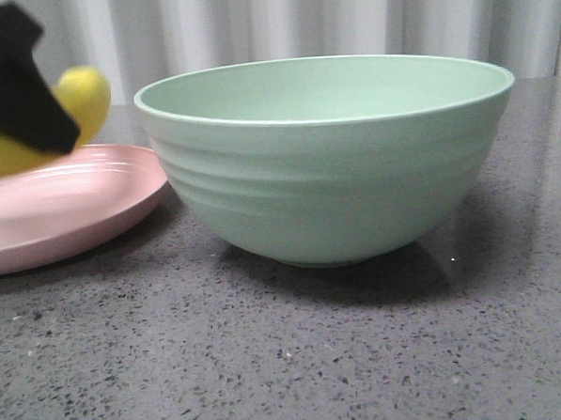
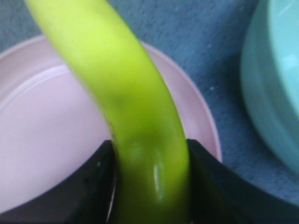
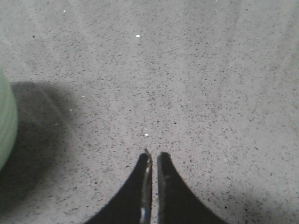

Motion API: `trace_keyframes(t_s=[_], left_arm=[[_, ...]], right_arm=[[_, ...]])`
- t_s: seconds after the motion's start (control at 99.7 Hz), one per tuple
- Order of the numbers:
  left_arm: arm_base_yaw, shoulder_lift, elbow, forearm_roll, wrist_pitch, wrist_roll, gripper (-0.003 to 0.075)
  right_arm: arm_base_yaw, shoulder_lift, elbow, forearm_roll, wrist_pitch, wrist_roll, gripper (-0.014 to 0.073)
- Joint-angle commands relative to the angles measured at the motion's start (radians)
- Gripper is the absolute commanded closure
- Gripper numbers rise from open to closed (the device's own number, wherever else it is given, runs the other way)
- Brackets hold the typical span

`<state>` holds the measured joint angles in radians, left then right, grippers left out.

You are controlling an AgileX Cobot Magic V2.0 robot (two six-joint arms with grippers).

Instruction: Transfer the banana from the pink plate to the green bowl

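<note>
Here, each thing in turn:

Banana: the yellow banana point(image 2: 135, 112) is pinched between the two black fingers of the left gripper point(image 2: 152, 186). In the front view it point(image 1: 84, 96) sticks out from behind the gripper, over the pink plate. I cannot tell if it touches the plate or hangs just above it.

Left gripper: its fingers point(image 2: 88, 182) press on both sides of the banana. In the front view it point(image 1: 15, 83) is a black shape at the far left.

Pink plate: the pink plate point(image 1: 83, 206) sits on the table on the left, just beside the green bowl. Its rim point(image 2: 205, 116) shows under the banana in the left wrist view.

Green bowl: the big green bowl point(image 1: 330, 165) stands in the middle of the table, upright. What shows of its inside is bare. Its side point(image 2: 271, 93) shows close to the plate in the left wrist view.

Right gripper: the right gripper point(image 3: 153, 161) has its two black fingers point(image 3: 135, 191) pressed together, with nothing between them. It is above the table, with an edge of the bowl point(image 3: 5, 121) off to one side.

Table: the table point(image 1: 298, 360) is dark grey with little specks.

Curtain: a pale curtain point(image 1: 280, 22) hangs at the far side.
</note>
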<state>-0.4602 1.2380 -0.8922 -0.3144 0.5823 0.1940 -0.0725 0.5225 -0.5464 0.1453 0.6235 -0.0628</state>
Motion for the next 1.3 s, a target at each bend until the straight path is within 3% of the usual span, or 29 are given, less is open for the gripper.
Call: trace_keyframes(t_s=[0.0, 0.211, 0.461, 0.572, 0.692, 1.023, 1.134, 1.174, 1.294], left_arm=[[-0.033, -0.074, -0.065, -0.019, -0.039, 0.001, 0.0571], [-0.141, -0.147, -0.097, -0.046, -0.039, 0.001, 0.0571], [-0.301, -0.139, -0.097, -0.065, -0.067, 0.001, 0.0571], [-0.36, -0.139, -0.097, -0.069, -0.096, 0.001, 0.0571], [-0.401, -0.125, -0.097, -0.069, -0.113, 0.001, 0.0571], [-0.485, -0.067, -0.097, -0.09, -0.16, 0.001, 0.0571], [-0.489, -0.062, -0.097, -0.094, -0.187, 0.001, 0.0571], [-0.489, -0.062, -0.097, -0.094, -0.189, 0.001, 0.0571], [-0.489, -0.062, -0.097, -0.095, -0.189, 0.001, 0.0571]], right_arm=[[0.0, 0.041, -0.111, 0.024, 0.018, -0.008, 0.0578], [0.005, 0.125, -0.255, 0.254, 0.065, -0.096, 0.0283], [0.007, 0.27, -0.333, 0.696, 0.116, -0.257, 0.0281], [0.007, 0.335, -0.338, 0.956, 0.159, -0.395, 0.0281], [0.007, 0.409, -0.338, 1.144, 0.206, -0.507, 0.0281], [0.042, 0.552, -0.357, 1.193, 0.233, -0.552, 0.028], [0.133, 0.586, -0.373, 1.196, 0.191, -0.578, 0.028], [0.231, 0.614, -0.382, 1.196, 0.118, -0.584, 0.028], [0.321, 0.65, -0.397, 1.196, 0.064, -0.584, 0.028]])
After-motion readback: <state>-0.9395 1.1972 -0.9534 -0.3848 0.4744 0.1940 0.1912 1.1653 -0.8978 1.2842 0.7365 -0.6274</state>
